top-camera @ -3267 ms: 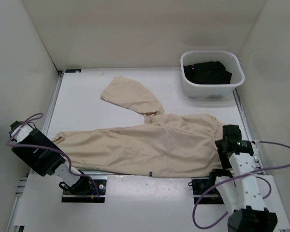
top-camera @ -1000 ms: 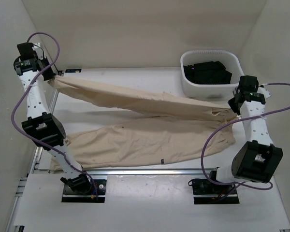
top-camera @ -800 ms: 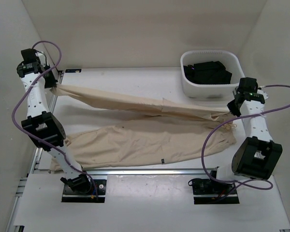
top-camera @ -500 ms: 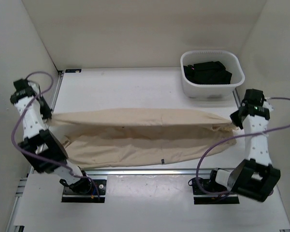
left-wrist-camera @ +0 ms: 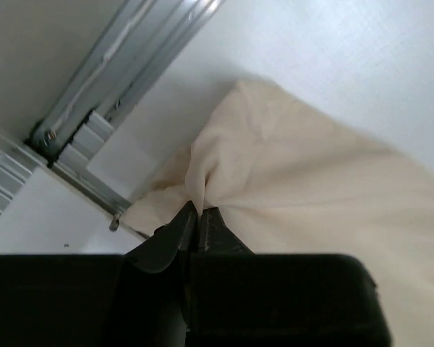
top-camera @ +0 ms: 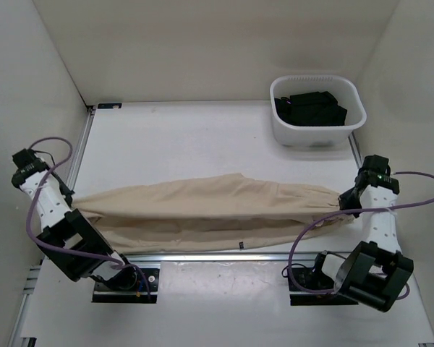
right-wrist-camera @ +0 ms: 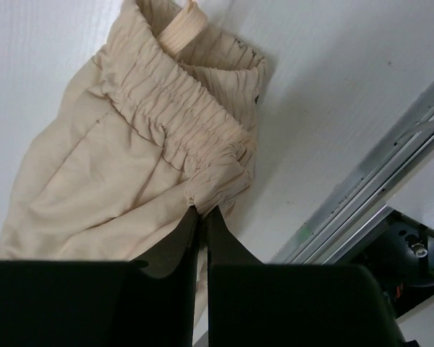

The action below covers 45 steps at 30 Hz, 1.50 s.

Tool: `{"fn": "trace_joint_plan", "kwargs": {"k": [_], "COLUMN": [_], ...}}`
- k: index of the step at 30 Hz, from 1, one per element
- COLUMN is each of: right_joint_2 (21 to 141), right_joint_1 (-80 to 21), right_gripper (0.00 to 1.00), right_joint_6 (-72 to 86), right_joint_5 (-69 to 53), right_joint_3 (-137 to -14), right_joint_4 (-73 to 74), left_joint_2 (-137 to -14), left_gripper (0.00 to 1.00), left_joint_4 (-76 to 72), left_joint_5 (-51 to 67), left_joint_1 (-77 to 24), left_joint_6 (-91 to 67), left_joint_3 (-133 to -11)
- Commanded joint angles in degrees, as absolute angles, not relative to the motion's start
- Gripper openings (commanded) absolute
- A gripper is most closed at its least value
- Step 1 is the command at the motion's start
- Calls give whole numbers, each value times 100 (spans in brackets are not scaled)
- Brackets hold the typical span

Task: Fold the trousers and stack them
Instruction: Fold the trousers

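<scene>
Trousers (top-camera: 210, 210) span the table (top-camera: 181, 137) near its front; tub (top-camera: 318, 134) behind, right.

The beige trousers (top-camera: 210, 206) lie stretched lengthwise across the near part of the white counter (top-camera: 188, 137), one leg folded over the other. The left end effector (top-camera: 72, 196) grips their left end and the right end effector (top-camera: 345, 196) their right end. A white tub (top-camera: 315, 136) at the far right holds dark clothing (top-camera: 309, 108).

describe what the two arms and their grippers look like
The left arm and the right arm both have white links joined by blocky black joint housings. A purple cable loops alongside each arm. The left gripper and the right gripper are black, with slim jaws tapering to narrow tips.
</scene>
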<state>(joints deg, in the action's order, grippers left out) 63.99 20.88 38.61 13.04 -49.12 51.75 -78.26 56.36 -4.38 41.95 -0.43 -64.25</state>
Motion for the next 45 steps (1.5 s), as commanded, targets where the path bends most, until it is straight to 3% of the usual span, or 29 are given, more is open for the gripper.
{"fn": "trace_joint_plan", "kwargs": {"k": [1, 5, 16, 18, 19, 20, 21, 22, 23, 26, 28, 31, 32, 33, 34, 36, 37, 39, 40, 43, 45], "right_joint_2": [6548, 6390, 5520, 5651, 5651, 5721, 5722, 5722, 5774, 5774, 5704, 5651, 5651, 5599, 5599, 5712, 5817, 6195, 6327, 7098, 7504], "right_joint_1": [2214, 2347, 2549, 2627, 2680, 2733, 2794, 2795, 2795, 2795, 2795, 2401, 1982, 1725, 1418, 460, -56, -446, -727, -870, -757], "right_gripper": [0, 0, 0, 6, 15, 26, 60, 76, 88, 92, 92, 86, 82, 77, 66, 55, 42, 28, 16, 2, 0], "right_joint_6": [3604, 3481, 3717, 3779, 3779, 3849, 3902, 3902, 3902, 3806, 3744, 3551, 3490, 3489, 3620, 3883, 4276, 4630, 4884, 5131, 5246], "right_joint_5": [1345, 1564, 2047, 2127, 2188, 2188, 2319, 2373, 2373, 2373, 2522, 2575, 2271, 2146, 2040, 1978, 2082, 2144, 2145, 1688, 1687], "right_joint_3": [-5623, -5792, -4193, -4254, -4306, -4307, -4307, -4307, -4307, -4604, -4929, -5650, -5764, -5905, -5906, -5731, -5574, -5328, -5170, -4563, -4430], "right_joint_4": [5167, 5492, 5572, 5572, 5572, 5624, 5625, 5625, 5625, 5677, 5818, 5968, 5750, 5644, 5512, 5273, 5273, 5169, 5029, 4264, 3912], "left_joint_2": [-7822, -7595, -6284, -6284, -6284, -6336, -6389, -6477, -6478, -6478, -6329, -6206, -6205, -6205, -6205, -6371, -6529, -6583, -6583, -6504, -6644], "left_gripper": [14, 14, 14, 14, 16, 23, 35, 70, 81, 98, 100, 98, 95, 91, 86, 73, 70, 67, 67, 66, 66], "left_joint_4": [5378, 5589, 5152, 4817, 4738, 4737, 4685, 4737, 4737, 4799, 4799, 4955, 5192, 5716, 5878, 6038, 6038, 5942, 5863, 5163, 4696], "left_joint_5": [-431, -694, -1458, -1695, -1696, -1748, -1749, -1749, -1749, -1802, -1645, -1066, -324, -3, 174, -42, -235, -519, -519, -711, -1193], "left_joint_1": [4263, 4315, 5009, 5088, 5150, 5150, 5203, 5203, 5203, 5203, 5203, 5203, 5125, 4994, 4583, 4098, 3730, 3508, 3420, 2588, 2252], "left_joint_6": [0, 0, 0, 0, 0, 0, 0, 0, 0, 0, 0, 0, 0, 0, 0, 0, 0, 0, 0, 0, 0], "left_joint_3": [-7249, -7402, -4801, -4353, -4264, -4193, -4131, -4131, -4131, -4314, -4882, -5745, -6279, -6432, -6434, -5970, -5689, -4767, -4494, -3667, -3227]}}
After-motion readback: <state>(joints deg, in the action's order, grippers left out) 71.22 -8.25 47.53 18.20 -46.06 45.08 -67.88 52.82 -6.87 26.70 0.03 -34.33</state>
